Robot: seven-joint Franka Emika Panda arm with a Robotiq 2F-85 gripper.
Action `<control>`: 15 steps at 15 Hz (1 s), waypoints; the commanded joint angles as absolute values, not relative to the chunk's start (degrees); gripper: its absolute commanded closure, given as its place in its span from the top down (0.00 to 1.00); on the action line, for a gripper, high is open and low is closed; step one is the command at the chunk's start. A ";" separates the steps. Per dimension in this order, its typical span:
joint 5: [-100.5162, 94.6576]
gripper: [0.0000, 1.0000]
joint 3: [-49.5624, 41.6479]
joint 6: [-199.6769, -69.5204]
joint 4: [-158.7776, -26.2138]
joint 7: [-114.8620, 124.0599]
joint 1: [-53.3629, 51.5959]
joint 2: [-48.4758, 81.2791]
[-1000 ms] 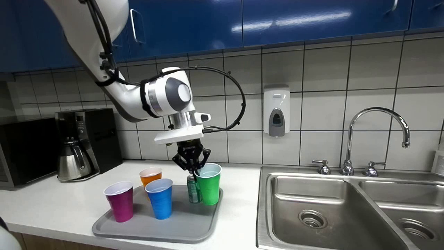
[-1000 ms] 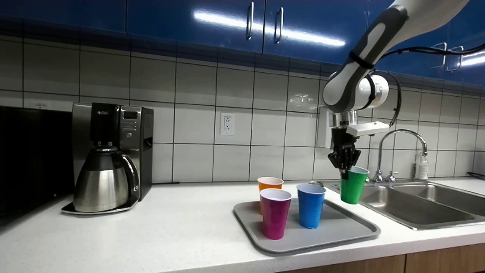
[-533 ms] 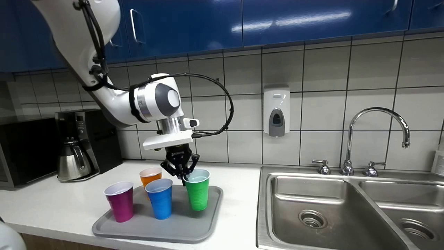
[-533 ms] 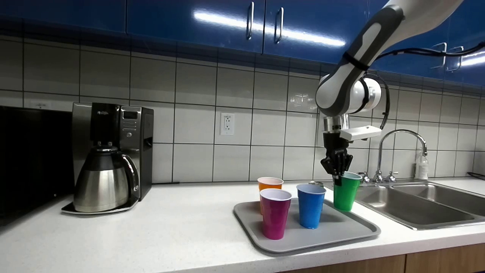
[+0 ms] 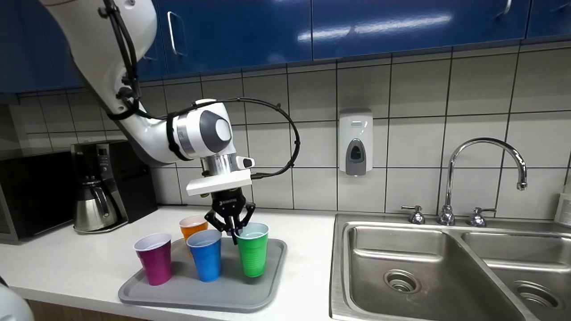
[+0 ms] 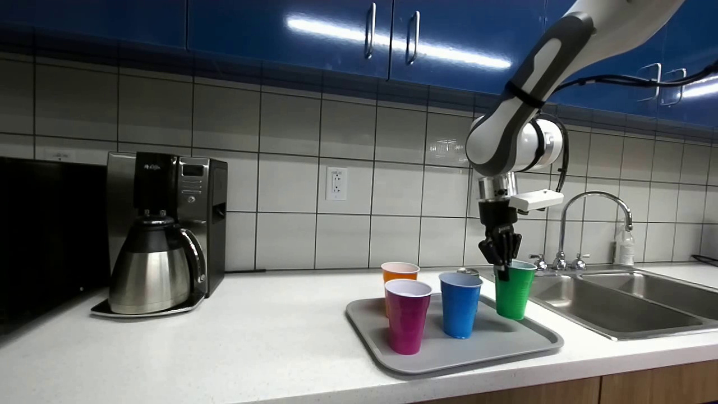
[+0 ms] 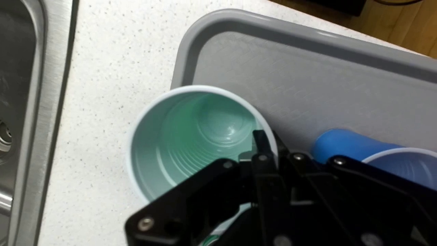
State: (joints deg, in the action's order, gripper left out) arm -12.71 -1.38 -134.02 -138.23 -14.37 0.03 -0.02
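Arm [image 5: 156, 138] is slanting down from up high, wrist [image 5: 214, 129] crooked so the gripper [image 5: 235, 233] is pointing pretty much straight down; it's pinching the green cup [image 5: 253, 250] by the rim over the tray [image 5: 200, 296] at the sink [image 5: 340, 267] end.

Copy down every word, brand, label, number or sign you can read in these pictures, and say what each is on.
"ROBOTIQ": on the gripper, small and slightly blurred.
"Mr. Coffee": on the front of the coffee maker, in tiny script, so likely rather than certain.
Too small or blurred to read: the markings by the coffee maker's buttons, the label on the soap dispenser, and the label on the bottle.
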 commanded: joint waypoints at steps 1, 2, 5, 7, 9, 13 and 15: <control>-13.00 0.01 -1.33 -132.19 -137.23 -18.82 0.48 0.21; -13.00 0.01 -1.35 -132.19 -137.13 -19.72 0.51 0.28; -13.69 0.01 -1.38 -131.61 -136.98 -22.43 0.54 0.18; -13.84 0.01 -1.43 -131.18 -137.00 -24.71 0.58 0.18; -14.36 0.01 -1.47 -130.73 -136.97 -26.45 0.60 0.32; -16.07 0.01 -1.55 -130.21 -137.10 -28.25 0.64 0.58; -16.71 0.01 -1.60 -130.25 -137.18 -28.59 0.67 0.64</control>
State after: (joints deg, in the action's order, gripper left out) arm -14.86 -1.64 -131.95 -138.14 -26.58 0.10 0.38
